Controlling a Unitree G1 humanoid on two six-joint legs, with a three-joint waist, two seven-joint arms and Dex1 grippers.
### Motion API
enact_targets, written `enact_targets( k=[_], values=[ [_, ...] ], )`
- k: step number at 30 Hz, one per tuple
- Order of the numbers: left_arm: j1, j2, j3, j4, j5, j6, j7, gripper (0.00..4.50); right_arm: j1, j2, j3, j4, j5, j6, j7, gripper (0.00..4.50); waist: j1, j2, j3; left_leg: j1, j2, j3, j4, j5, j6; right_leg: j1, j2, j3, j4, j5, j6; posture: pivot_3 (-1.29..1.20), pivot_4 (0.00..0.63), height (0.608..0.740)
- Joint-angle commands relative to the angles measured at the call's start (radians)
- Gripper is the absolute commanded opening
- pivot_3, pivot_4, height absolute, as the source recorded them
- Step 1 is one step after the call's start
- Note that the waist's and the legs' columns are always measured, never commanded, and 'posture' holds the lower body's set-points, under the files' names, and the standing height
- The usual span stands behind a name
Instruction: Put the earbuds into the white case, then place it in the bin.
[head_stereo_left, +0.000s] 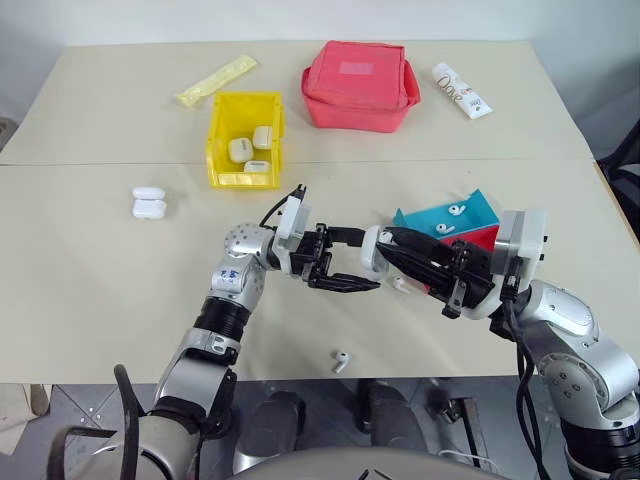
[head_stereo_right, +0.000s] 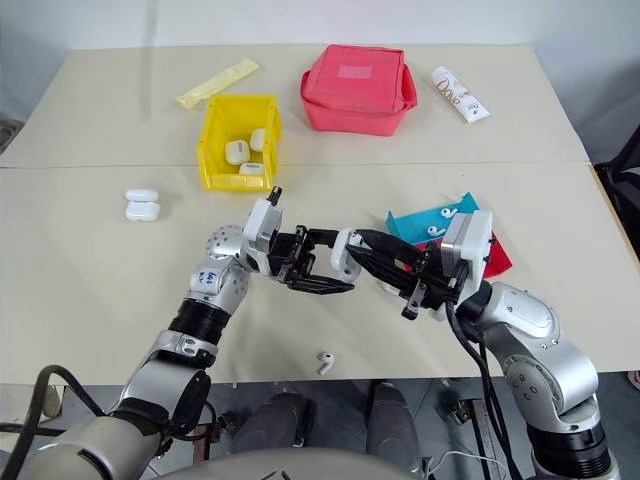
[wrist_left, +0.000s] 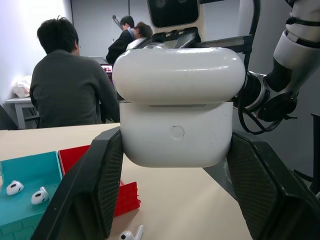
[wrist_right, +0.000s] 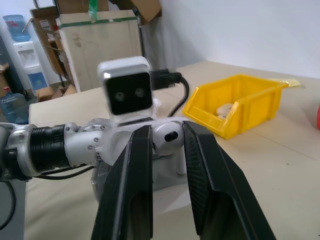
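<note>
Stray earbud (head_stereo_left: 341, 360): lies alone on the surface at the near edge, nearer the robot than both end effectors; tiny, glossy, short-stemmed.
Left end effector (head_stereo_left: 352, 283): reaches toward the right one and is clamped on the white case (wrist_left: 176, 131); the black ribbed fingers (wrist_left: 95, 187) press its two narrow ends.
White case, state: held above the surface between the two arms; the lid is open, tilted back on its hinge.
Right end effector (head_stereo_left: 378, 252): meets the case from the opposite side, fingers narrowly parted, with a small white rounded thing between them, touching or just beside the case; probably an earbud, though whether it is truly gripped cannot be told.
Handling judgement: the case looks light, rigid and slick, with rounded corners, so it could twist or squirt out of a pinch; the flat sides of the lower body are the safest hold, leaving the lid free. The earbuds are lighter still and easily flicked away.
Teal-and-red tray (head_stereo_left: 478, 215): just behind the right end effector; hard plastic, holding two earbuds (head_stereo_left: 456, 211).
Spare case (head_stereo_left: 148, 202): a white one, left of the left end effector.
Bin (head_stereo_left: 222, 120): beyond the left end effector; bright yellow rigid plastic, with white cases already inside.
Red pouch (head_stereo_left: 360, 84): farther back, soft fabric.
</note>
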Motion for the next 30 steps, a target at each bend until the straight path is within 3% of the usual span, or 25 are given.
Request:
enact_targets(
  k=[1,7,14,30],
  values=[
    [-0.024,-0.003,0.092,-0.043,-0.081,-0.014,0.018,2.76,0.036,-0.032,0.028,-0.004,-0.002,0.05,0.038,0.52,0.001,0.0,0.0,0.0,0.0,0.0,0.0,0.0,0.0,0.0,0.0,0.0,0.0,0.0,0.0,0.0,0.15,0.74],
    [-0.021,-0.001,0.091,-0.036,-0.076,-0.021,0.013,2.76,0.036,-0.044,0.03,-0.001,-0.018,0.038,0.049,0.52,0.001,0.0,0.0,0.0,0.0,0.0,0.0,0.0,0.0,0.0,0.0,0.0,0.0,0.0,0.0,0.0,0.15,0.74],
    [0.003,-0.02,0.074,-0.058,-0.084,-0.016,-0.027,2.76,-0.086,-0.02,0.056,0.021,-0.014,0.058,0.035,0.52,0.0,0.0,0.0,0.0,0.0,0.0,0.0,0.0,0.0,0.0,0.0,0.0,0.0,0.0,0.0,0.0,0.15,0.74],
    [0.07,-0.023,0.073,-0.107,-0.145,0.015,-0.086,2.76,-0.185,0.04,0.062,0.026,0.021,0.099,0.003,0.52,-0.001,0.0,0.0,0.0,0.0,0.0,0.0,0.0,0.0,0.0,0.0,0.0,0.0,0.0,0.0,0.0,0.15,0.74]
  ],
)
